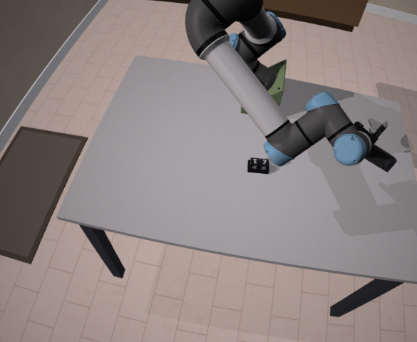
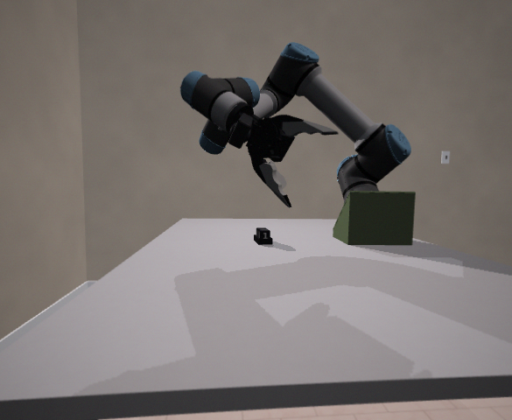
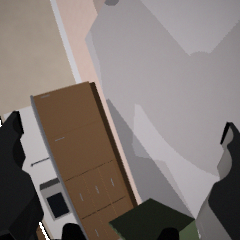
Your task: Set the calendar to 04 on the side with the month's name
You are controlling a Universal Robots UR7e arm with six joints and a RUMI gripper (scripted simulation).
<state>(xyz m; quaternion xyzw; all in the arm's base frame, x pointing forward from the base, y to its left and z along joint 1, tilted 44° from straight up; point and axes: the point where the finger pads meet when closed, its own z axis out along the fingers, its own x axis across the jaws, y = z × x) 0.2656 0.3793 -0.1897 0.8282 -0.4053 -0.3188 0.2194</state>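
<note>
Jaws first: your gripper (image 2: 302, 168) hangs with them spread to the full and nothing between them, one finger (image 2: 310, 128) reaching out sideways and the other pointing down toward the worktop (image 2: 228, 316). You can see it held high in the exterior view, well above the surface and well apart from the calendar (image 1: 258, 165).

Look to the top view for the calendar: a small black tray holding two cubes side by side, sitting near the middle of the worktop (image 1: 164, 165), just beside the arm's blue elbow cap as seen from above. The upward faces show white digits, which read roughly as 1 and 7, though they are too small for you to trust. In the exterior view the calendar (image 2: 263, 235) shows a single white mark on its near face, too small to make out.

Your arm (image 1: 245, 88) rises from a green wedge base (image 2: 375, 217) at the far edge. The wrist view gives you only the dark fingers at either side, grey worktop, a corner of the base and a brown cabinet (image 3: 80, 155) beyond.
</note>
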